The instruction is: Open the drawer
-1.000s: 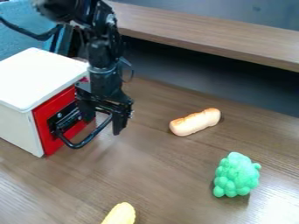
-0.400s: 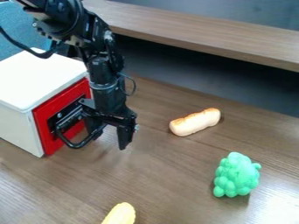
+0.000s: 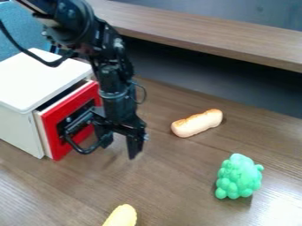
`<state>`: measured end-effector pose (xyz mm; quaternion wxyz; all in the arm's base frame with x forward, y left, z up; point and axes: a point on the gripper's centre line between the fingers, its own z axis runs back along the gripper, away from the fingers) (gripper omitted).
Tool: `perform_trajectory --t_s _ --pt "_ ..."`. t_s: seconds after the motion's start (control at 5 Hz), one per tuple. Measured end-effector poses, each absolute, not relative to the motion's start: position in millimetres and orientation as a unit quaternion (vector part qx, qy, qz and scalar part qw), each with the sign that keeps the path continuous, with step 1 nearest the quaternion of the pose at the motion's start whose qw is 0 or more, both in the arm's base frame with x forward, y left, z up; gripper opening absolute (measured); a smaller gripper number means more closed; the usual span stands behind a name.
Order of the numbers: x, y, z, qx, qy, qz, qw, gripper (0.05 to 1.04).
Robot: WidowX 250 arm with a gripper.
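Gripper w/ 2 fingers apart, 1 touching 1 handle; 1 drawer ajar.

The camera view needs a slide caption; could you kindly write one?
Black robot pincer at the curved black handle of a red-fronted drawer, partly open from its white box.

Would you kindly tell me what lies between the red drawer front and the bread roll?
In the camera view, the black handle and then the hand lie between the red drawer front and the bread roll.
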<state>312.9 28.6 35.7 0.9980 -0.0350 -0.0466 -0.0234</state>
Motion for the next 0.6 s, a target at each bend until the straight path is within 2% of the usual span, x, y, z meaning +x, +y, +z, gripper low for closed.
perform_trajectory --t_s 0.6 --pt "310 -18 40 -0.054 -0.040 -0.073 0.995 0.999"
